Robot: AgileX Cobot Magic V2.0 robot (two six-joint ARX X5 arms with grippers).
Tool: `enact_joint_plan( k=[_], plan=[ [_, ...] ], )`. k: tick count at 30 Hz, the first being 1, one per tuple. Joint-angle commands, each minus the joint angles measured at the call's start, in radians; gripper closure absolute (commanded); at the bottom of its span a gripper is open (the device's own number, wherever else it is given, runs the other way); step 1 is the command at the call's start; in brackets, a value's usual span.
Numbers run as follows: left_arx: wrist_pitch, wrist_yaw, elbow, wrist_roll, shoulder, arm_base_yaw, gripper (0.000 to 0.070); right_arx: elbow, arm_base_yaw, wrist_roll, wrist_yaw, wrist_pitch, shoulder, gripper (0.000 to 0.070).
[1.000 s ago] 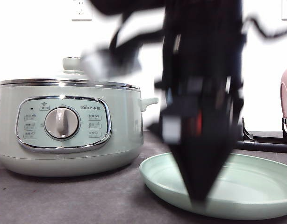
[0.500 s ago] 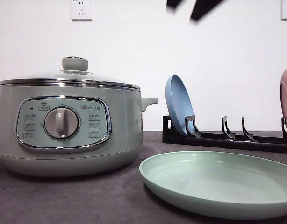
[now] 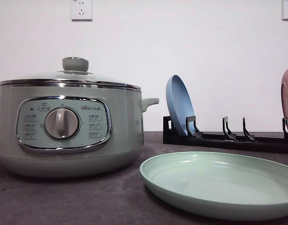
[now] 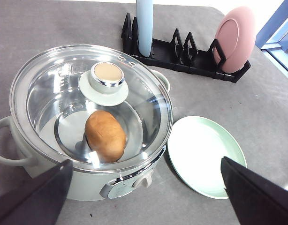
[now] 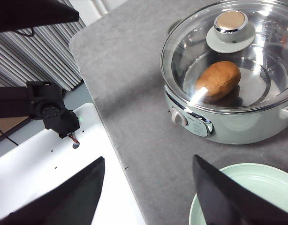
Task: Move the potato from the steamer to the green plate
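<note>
The potato [image 4: 105, 135] lies inside the steamer [image 4: 87, 122] under its shut glass lid [image 4: 55, 93]. On the grey worktop [image 4: 50, 28], the green plate [image 4: 206, 156] sits at the steamer's three o'clock, just beside it. The left gripper's [image 4: 144, 197] fingers [image 4: 36, 199] stand wide apart.

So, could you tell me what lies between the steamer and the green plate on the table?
Nothing: in the left wrist view, only bare grey table separates the steamer from the green plate, a narrow gap.
</note>
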Motion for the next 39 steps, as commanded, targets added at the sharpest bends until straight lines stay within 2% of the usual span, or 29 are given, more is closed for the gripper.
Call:
enact_joint_plan(
  k=[1, 8, 14, 20, 31, 39],
  plan=[
    [0.011, 0.003, 0.02, -0.002, 0.006, -0.002, 0.0059, 0.014, -0.002, -0.013, -0.008, 0.003, 0.009, 0.033],
    [0.011, 0.003, 0.02, -0.004, 0.006, -0.002, 0.0059, 0.014, -0.019, -0.02, -0.007, 0.003, 0.009, 0.033],
    [0.015, -0.017, 0.028, -0.068, 0.026, -0.002, 0.0058, 0.014, -0.019, -0.023, -0.007, 0.003, 0.009, 0.033],
    [-0.017, -0.03, 0.155, -0.082, 0.165, -0.019, 0.0059, 0.014, -0.019, -0.027, -0.006, -0.001, 0.009, 0.033],
    [-0.171, -0.205, 0.543, -0.05, 0.55, -0.142, 0.0063, 0.014, -0.019, -0.039, 0.01, -0.008, 0.009, 0.033],
    [-0.252, -0.359, 0.732, -0.039, 0.798, -0.263, 0.0063, 0.014, -0.019, -0.051, 0.032, -0.022, 0.009, 0.033]
  ],
)
